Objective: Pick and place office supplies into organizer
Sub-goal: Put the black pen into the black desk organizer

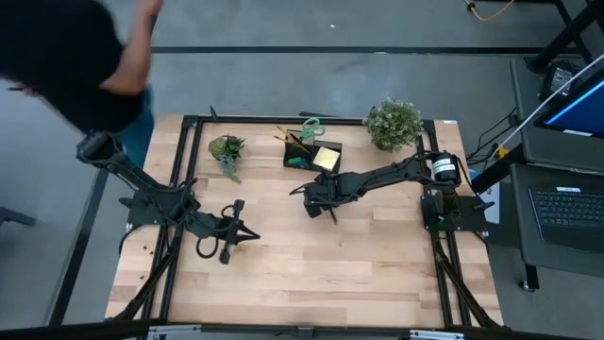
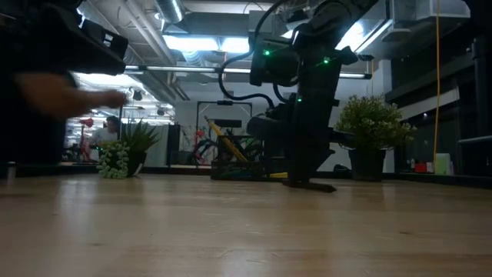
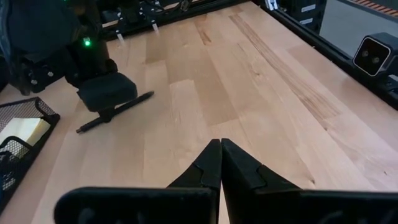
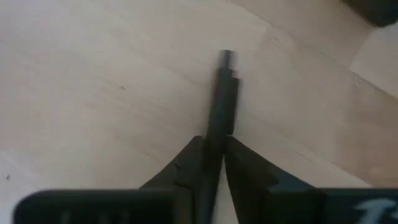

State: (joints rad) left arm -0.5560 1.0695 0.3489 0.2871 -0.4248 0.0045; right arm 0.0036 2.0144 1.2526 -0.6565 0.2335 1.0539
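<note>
A black pen (image 3: 134, 102) lies near the middle of the table, and my right gripper (image 4: 214, 142) is shut on it, reaching in from the right side (image 1: 316, 203). The black mesh organizer (image 1: 311, 153) stands toward the far edge. It holds a yellow sticky-note pad (image 1: 327, 157), pencils and green-handled scissors (image 1: 311, 127). My left gripper (image 3: 221, 152) is shut and holds nothing. It hovers over bare wood on the left (image 1: 247, 233), pointing toward the pen. My right gripper pinches the black pen's shaft (image 4: 219, 121) between its two fingers, coming from above and pointing down. The fingers lie across the pen, about midway along it (image 3: 115, 113). The pen stays level at the tabletop (image 2: 314, 186); whether it is lifted clear I cannot tell.
Two potted green plants stand at the far side, one left of the organizer (image 1: 226, 151) and one right (image 1: 393, 123). A person in dark clothes (image 1: 66, 57) leans in at the far left corner. Bare wood (image 1: 311, 274) spans the near half of the table.
</note>
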